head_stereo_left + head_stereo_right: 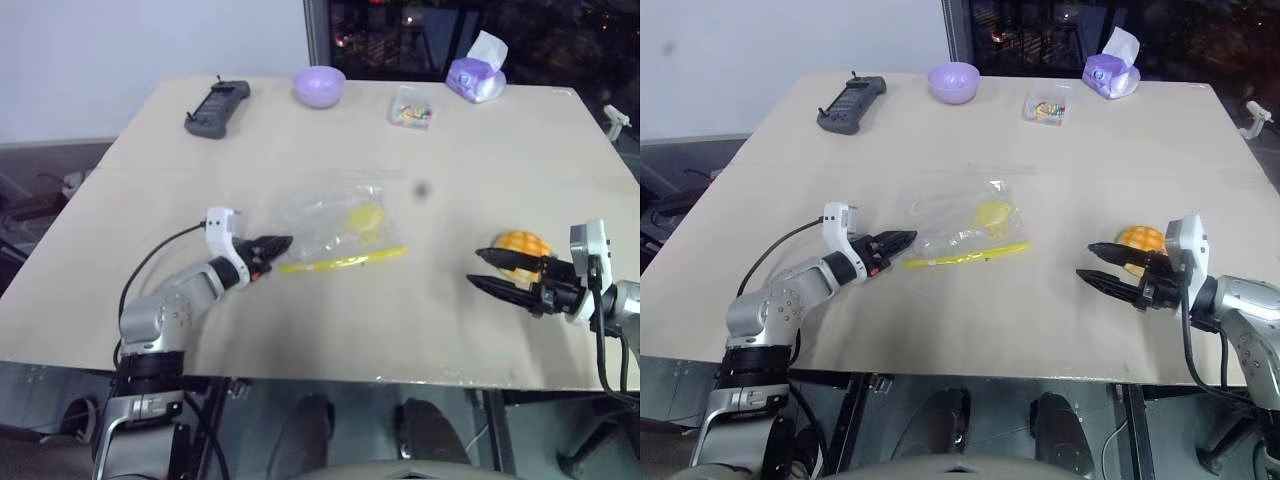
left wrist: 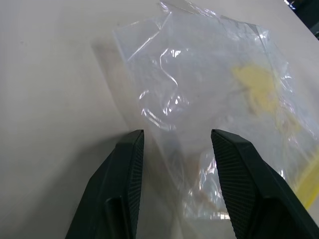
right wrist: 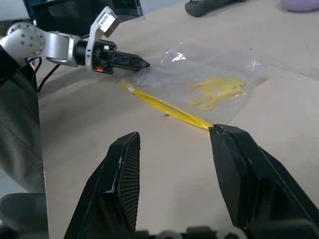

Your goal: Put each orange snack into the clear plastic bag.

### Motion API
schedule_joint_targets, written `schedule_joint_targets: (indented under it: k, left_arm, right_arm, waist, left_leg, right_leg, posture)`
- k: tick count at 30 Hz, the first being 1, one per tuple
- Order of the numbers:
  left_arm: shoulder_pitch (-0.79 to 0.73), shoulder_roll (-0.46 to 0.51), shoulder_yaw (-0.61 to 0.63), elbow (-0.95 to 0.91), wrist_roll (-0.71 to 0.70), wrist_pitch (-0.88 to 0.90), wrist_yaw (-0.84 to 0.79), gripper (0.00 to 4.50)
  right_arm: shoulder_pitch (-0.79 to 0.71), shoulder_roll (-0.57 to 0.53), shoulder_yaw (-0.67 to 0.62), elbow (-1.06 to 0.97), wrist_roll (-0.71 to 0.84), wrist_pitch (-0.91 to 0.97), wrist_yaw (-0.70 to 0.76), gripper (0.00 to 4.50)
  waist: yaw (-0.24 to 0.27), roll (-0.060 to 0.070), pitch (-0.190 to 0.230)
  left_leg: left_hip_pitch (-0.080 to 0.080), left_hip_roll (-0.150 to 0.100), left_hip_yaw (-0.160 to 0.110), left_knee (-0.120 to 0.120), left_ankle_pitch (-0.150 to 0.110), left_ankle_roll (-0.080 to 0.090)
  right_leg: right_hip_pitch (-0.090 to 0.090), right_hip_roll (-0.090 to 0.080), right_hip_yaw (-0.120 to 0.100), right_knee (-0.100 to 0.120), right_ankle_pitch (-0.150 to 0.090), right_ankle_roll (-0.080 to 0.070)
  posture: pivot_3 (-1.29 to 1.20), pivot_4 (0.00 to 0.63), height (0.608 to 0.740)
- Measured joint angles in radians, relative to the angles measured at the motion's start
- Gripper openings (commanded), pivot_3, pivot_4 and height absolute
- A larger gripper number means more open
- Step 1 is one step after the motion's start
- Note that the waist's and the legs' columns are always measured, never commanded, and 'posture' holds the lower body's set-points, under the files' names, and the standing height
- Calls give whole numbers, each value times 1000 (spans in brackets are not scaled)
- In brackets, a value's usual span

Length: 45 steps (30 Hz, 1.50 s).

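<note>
Currently the clear plastic bag (image 1: pixel 335 228) lies flat and crinkled near the middle of the beige table (image 1: pixel 300 130), its yellow zip strip (image 1: pixel 345 261) along the edge nearest the robot. Yellow print or content shows through the film; cannot tell which.

Left gripper (image 1: pixel 275 245) sits low at the bag's left end, pointing toward it. Fingers spread apart in the left wrist view, and the bag's edge reaches in between them. Contact with the film cannot be confirmed.

Orange snack (image 1: pixel 522 245), a domed bun with grid pattern, rests on the table at the right, well apart from the bag. Right gripper (image 1: pixel 482 268) hovers beside it, jaws parted, empty; the bun sits just behind the upper finger in the head views, whether touching I cannot tell. Right wrist view looks across the table at the bag and the left gripper (image 3: pixel 137 63).

Far edge of table: black handheld controller (image 1: pixel 217 107) at left, lilac bowl (image 1: pixel 319 86), small clear box with colourful bits (image 1: pixel 411 106), purple tissue pack (image 1: pixel 476 75) at right.
</note>
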<state>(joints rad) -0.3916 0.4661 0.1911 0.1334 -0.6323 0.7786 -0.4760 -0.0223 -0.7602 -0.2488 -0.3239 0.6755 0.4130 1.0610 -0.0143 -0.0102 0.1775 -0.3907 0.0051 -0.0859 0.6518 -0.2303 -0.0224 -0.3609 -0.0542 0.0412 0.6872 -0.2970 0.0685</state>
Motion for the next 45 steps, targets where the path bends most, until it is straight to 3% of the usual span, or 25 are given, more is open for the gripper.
schedule_joint_targets:
  k: [6,7,10,13,21,25,33,45]
  left_arm:
    - [-72,-80,37,57,-1,51,41,2267]
    - [-82,-92,36,60,0,54,47,1873]
    - [-125,-128,37,100,11,72,74,1344]
    - [-144,-164,42,116,13,97,98,44]
    - [-143,-215,97,73,-43,203,124,44]
    - [-146,-302,233,26,-198,350,213,44]
    - [-237,-452,447,-86,-582,523,605,44]
    - [-183,-419,348,-126,-954,450,925,44]
  right_arm:
    - [6,0,0,0,-7,0,-1,2376]
    - [6,0,0,0,-8,0,-1,2415]
    - [6,0,0,0,-9,0,-1,2415]
    - [6,1,1,0,-9,0,-1,2415]
    - [6,6,3,-3,-9,0,-4,2415]
    - [-12,22,57,-15,-56,-8,-37,2415]
    - [-105,96,308,33,-391,-219,-127,2415]
    - [-262,196,400,284,-633,-388,-260,2415]
  waist:
    - [9,6,-7]
    - [8,7,-7]
    - [14,7,-7]
    - [16,7,-8]
    - [18,6,-7]
    - [11,5,-6]
    - [-4,-5,0]
    - [3,-7,1]
  left_leg:
    - [0,-1,-1,0,0,0]
    - [0,-1,-1,0,0,0]
    - [-1,-1,-1,0,0,0]
    - [-3,-1,-1,0,0,0]
    - [-6,-1,-2,-1,0,0]
    - [-7,-1,-3,-1,0,0]
    - [-7,-1,-2,-2,0,-1]
    - [-8,-1,-2,-3,3,-5]
  right_leg:
    - [1,0,-1,0,0,0]
    - [1,0,0,-1,0,0]
    - [1,-1,-1,-2,0,0]
    - [1,-1,-1,-6,1,1]
    - [0,-1,-2,-9,1,1]
    - [-1,-1,-3,-9,1,1]
    - [-3,-1,-1,-9,1,1]
    - [-4,-1,-1,-10,1,1]
  posture:
    - [0,150,736]
    - [0,150,736]
    - [0,150,736]
    - [0,150,736]
    - [0,150,736]
    - [0,150,736]
    - [0,150,736]
    - [0,150,736]
